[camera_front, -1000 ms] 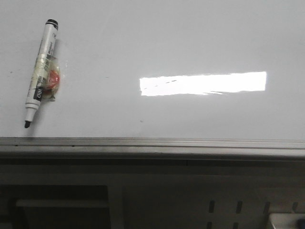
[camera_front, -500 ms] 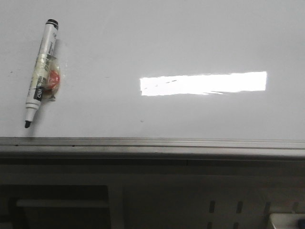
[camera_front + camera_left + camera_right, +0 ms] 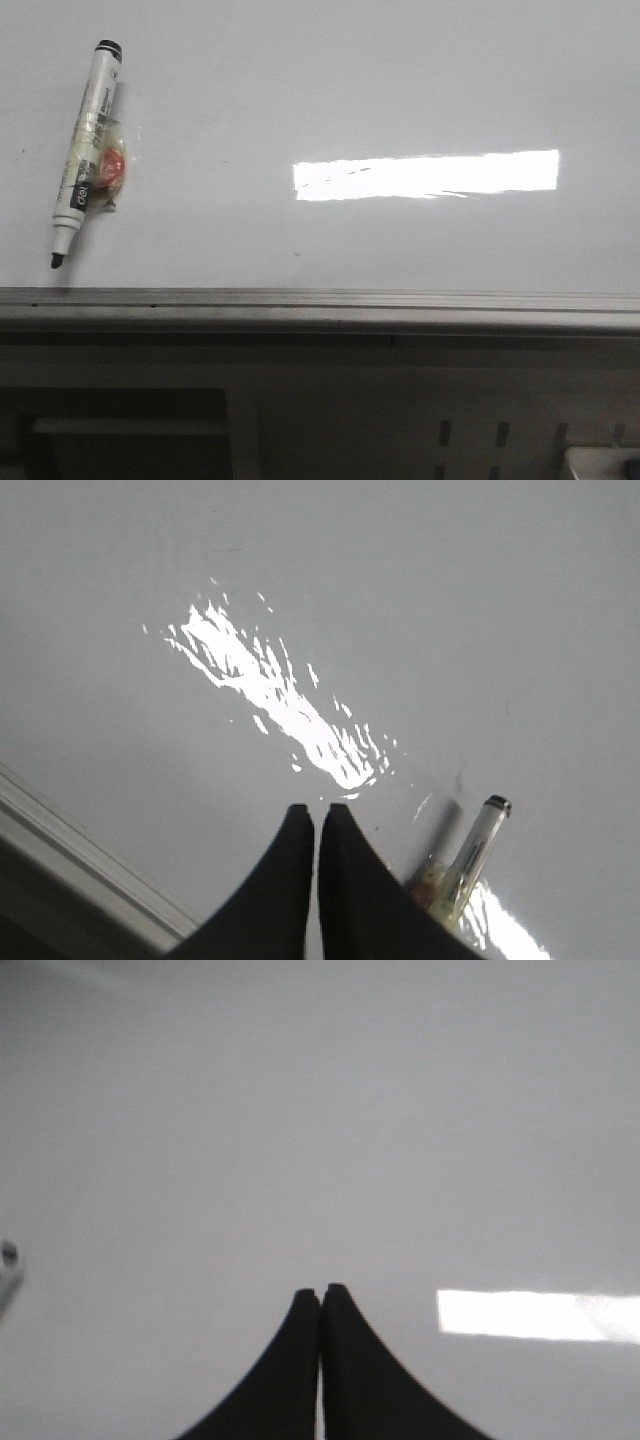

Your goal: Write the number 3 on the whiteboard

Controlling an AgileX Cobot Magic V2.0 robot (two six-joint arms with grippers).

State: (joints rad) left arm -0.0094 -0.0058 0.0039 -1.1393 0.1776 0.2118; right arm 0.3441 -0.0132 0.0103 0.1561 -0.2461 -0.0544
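Marker (image 3: 88,150) lies loose at far left of the whiteboard (image 3: 400,80), uncapped tip toward the near rail (image 3: 320,298), body slanted, an orange-red lump taped or stuck to its barrel (cannot tell what it is). Centre-right: a bright rectangular glare on the glossy surface, a few tiny dark flecks at its left end. No number 3 legible on the board in any view.

Left gripper (image 3: 317,811): fingers pressed together, nothing between them, hanging over the board with the marker just beside them. Right gripper (image 3: 320,1290): fingers likewise closed and empty, over bare white surface, glare off to one side.
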